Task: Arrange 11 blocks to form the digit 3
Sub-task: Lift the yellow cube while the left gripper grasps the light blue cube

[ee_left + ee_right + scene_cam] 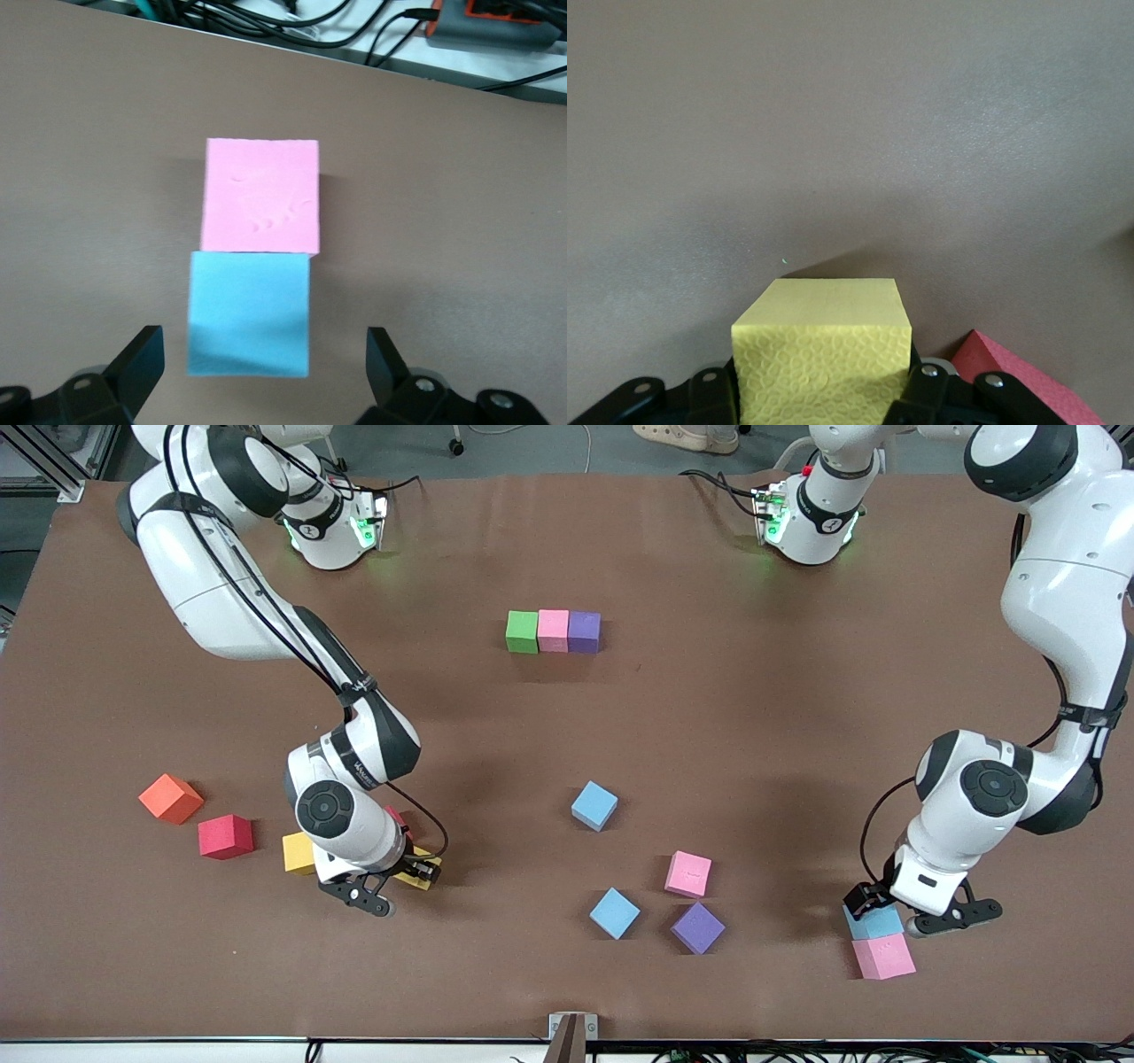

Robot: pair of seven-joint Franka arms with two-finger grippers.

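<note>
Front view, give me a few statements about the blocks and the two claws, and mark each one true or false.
1. The green block, a pink block and a purple block sit side by side in a row. True.
2. The right claw is shut on a yellow block. True.
3. The left claw grips a light blue block. False: its fingers stand open on either side of that block.
4. That light blue block stands apart from any other. False: it touches a pink block.
5. The orange cube is stacked on a red block. False: both rest on the table, beside each other.
</note>
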